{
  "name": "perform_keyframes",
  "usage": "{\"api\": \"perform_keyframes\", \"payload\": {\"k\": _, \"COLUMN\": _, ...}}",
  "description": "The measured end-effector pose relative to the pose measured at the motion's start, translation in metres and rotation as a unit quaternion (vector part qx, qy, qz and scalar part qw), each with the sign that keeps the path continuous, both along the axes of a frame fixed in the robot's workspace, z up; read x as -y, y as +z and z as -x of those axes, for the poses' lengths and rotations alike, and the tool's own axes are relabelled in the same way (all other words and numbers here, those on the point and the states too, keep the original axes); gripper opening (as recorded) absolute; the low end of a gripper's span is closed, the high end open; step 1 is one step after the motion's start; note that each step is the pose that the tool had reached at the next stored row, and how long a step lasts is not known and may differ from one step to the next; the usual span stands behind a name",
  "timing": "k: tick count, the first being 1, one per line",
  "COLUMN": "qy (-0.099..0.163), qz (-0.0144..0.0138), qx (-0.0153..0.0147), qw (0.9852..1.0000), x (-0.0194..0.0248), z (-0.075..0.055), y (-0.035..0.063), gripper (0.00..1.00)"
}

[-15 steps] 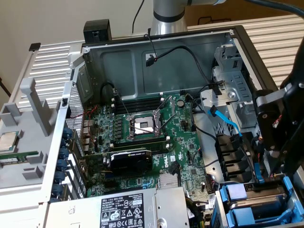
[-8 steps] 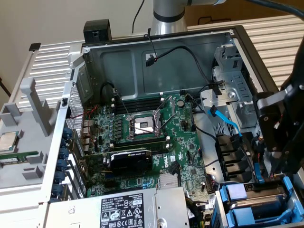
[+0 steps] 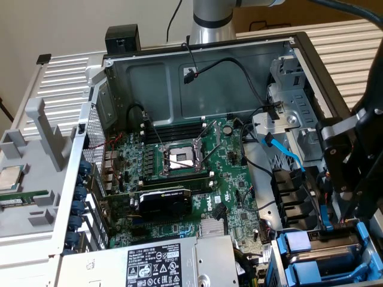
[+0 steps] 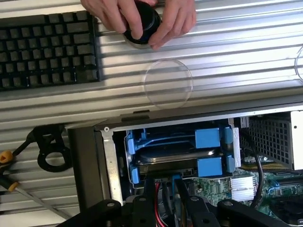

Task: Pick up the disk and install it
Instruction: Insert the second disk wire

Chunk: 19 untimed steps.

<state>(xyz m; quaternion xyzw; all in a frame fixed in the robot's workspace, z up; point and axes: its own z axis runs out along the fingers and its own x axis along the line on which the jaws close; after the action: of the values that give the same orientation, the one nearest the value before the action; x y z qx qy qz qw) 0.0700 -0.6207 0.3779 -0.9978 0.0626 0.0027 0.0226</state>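
Sitting in the case's drive bay (image 4: 113, 156), one disk (image 4: 175, 156) lies just beyond one gripper (image 4: 165, 201); finger spacing can't be told.

I am reaching down at the exterior view's 4 o'clock, my gripper (image 3: 350, 179) pointing downward, my black fingers (image 4: 189, 201) showing in the wrist view.

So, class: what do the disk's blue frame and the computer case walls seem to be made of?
The blue frame around the disk looks like moulded plastic: bright uniform colour, matte, chunky clips. The case wall looks like bare sheet metal: dull grey, stamped panels, folded edges. Probably steel, though that can't be confirmed.
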Motion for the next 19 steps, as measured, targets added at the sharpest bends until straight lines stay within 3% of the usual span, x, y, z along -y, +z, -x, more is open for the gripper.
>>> {"api": "perform_keyframes", "payload": {"k": 19, "qy": 0.0, "qz": 0.0, "qx": 0.0007, "qw": 1.0, "x": 0.0, "z": 0.0027, "y": -0.0003, "gripper": 0.31}}
